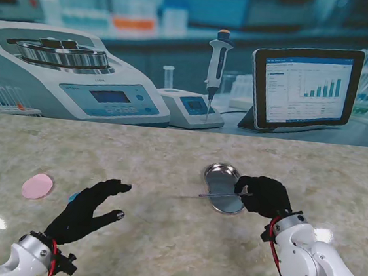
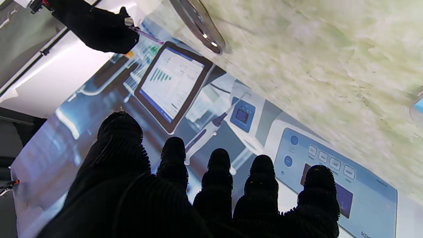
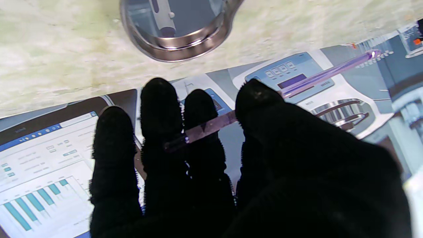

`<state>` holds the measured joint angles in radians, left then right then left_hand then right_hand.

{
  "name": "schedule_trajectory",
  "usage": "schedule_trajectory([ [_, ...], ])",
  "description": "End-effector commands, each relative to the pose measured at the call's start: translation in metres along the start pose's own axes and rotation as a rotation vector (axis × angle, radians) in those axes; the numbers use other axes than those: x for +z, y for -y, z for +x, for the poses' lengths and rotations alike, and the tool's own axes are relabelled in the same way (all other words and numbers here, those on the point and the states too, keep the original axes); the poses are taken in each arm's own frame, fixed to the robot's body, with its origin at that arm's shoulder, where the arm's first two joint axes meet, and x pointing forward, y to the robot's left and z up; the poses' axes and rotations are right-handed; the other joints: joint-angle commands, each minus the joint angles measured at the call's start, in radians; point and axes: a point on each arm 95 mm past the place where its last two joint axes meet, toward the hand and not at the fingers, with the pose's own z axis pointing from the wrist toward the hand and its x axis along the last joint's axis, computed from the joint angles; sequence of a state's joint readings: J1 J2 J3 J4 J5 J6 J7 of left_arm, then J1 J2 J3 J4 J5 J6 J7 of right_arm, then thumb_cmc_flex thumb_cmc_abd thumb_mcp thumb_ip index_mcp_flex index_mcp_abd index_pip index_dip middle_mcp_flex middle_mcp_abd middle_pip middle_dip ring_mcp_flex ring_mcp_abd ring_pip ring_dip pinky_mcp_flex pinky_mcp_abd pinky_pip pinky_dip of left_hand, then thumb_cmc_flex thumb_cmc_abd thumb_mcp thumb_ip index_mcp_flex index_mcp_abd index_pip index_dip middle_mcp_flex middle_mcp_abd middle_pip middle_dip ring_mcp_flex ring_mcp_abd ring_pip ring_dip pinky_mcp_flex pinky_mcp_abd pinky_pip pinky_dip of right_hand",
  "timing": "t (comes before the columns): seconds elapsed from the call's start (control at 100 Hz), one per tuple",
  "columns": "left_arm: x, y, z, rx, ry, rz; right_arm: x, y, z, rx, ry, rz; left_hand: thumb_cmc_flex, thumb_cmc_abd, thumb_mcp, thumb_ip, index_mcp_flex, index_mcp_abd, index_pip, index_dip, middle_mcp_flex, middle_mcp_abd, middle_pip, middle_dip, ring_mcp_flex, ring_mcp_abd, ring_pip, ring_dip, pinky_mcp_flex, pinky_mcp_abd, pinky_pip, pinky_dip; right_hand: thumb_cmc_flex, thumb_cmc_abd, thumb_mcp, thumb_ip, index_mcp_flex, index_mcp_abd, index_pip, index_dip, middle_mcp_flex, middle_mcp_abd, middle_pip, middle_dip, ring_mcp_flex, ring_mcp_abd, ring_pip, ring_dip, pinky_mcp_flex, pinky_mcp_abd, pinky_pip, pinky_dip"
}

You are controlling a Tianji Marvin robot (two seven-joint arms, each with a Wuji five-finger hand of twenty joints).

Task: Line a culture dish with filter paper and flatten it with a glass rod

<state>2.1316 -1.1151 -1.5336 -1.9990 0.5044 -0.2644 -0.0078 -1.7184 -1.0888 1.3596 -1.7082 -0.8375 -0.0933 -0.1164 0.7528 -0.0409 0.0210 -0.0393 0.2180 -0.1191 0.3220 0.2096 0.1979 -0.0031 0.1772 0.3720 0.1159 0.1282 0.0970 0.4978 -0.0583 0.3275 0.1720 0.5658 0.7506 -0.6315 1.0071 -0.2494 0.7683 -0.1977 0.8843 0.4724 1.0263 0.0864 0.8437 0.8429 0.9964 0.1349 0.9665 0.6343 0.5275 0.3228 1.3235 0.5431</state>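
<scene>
The shiny kidney-shaped metal tray (image 1: 223,187) (image 3: 178,36) sits right of the table's middle. My right hand (image 1: 263,196) (image 3: 251,158) hovers at its right rim, shut on a thin glass rod (image 1: 209,195) (image 3: 317,77). The rod lies level and points left across the nearer part of the tray. A pink disc of filter paper (image 1: 37,186) lies flat on the table far to the left. My left hand (image 1: 91,210) (image 2: 205,195) floats between the paper and the tray, fingers spread, holding nothing. The left wrist view also catches the right hand (image 2: 99,29), the rod (image 2: 147,35) and the tray (image 2: 198,23).
A small blue object (image 1: 72,197) (image 2: 418,107) peeks out beside my left hand, mostly hidden. A printed lab backdrop (image 1: 191,66) stands along the table's far edge. The table (image 1: 171,255) has a pale marbled top.
</scene>
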Motion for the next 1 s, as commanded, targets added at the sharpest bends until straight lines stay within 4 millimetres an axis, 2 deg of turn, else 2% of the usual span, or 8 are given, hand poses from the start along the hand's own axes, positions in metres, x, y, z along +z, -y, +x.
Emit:
schedule_trajectory([
  [0.0, 0.002, 0.005, 0.001, 0.023, -0.006, 0.001, -0.005, 0.003, 0.012, 0.026, -0.028, 0.0, 0.025, 0.028, -0.026, 0.03, 0.008, -0.029, 0.015, 0.014, -0.016, 0.005, 0.015, 0.016, 0.011, 0.001, -0.005, 0.008, 0.004, -0.003, -0.027, 0.024, 0.013, 0.064, -0.001, -0.009, 0.128, -0.007, 0.106, 0.074, 0.026, 0.028, 0.015, 0.02, 0.032, 0.022, 0.032, 0.021, -0.01, 0.027, 0.037, 0.015],
  [0.31, 0.013, 0.011, 0.005, -0.103, -0.035, -0.069, -0.019, -0.002, 0.041, 0.067, -0.124, -0.01, 0.024, 0.029, -0.025, 0.03, 0.029, -0.063, 0.055, 0.036, -0.005, 0.01, 0.061, 0.027, 0.033, 0.01, 0.001, 0.026, 0.032, 0.002, -0.009, 0.038, 0.016, 0.069, -0.01, -0.007, 0.128, -0.01, 0.102, 0.084, 0.025, 0.026, 0.014, 0.021, 0.031, 0.022, 0.032, 0.023, -0.012, 0.025, 0.036, 0.017],
  [0.66, 0.019, -0.002, 0.02, -0.266, -0.066, -0.174, -0.023, -0.003, 0.071, 0.114, -0.229, -0.011, 0.018, 0.03, -0.026, 0.031, 0.037, -0.071, 0.073, 0.045, 0.0, 0.013, 0.086, 0.033, 0.046, 0.018, 0.003, 0.035, 0.05, 0.007, 0.016, 0.054, 0.018, 0.074, -0.018, -0.005, 0.127, -0.016, 0.098, 0.093, 0.023, 0.024, 0.012, 0.025, 0.029, 0.02, 0.032, 0.025, -0.014, 0.022, 0.035, 0.019],
  [0.99, 0.02, -0.003, 0.034, -0.369, -0.1, -0.23, -0.025, -0.004, 0.093, 0.139, -0.306, -0.018, 0.008, 0.033, -0.027, 0.03, 0.072, -0.07, 0.104, 0.061, 0.04, 0.029, 0.119, 0.039, 0.077, 0.031, 0.011, 0.043, 0.074, 0.02, 0.046, 0.068, 0.018, 0.076, -0.022, -0.004, 0.126, -0.019, 0.095, 0.1, 0.022, 0.023, 0.011, 0.027, 0.027, 0.02, 0.031, 0.026, -0.014, 0.022, 0.034, 0.02],
])
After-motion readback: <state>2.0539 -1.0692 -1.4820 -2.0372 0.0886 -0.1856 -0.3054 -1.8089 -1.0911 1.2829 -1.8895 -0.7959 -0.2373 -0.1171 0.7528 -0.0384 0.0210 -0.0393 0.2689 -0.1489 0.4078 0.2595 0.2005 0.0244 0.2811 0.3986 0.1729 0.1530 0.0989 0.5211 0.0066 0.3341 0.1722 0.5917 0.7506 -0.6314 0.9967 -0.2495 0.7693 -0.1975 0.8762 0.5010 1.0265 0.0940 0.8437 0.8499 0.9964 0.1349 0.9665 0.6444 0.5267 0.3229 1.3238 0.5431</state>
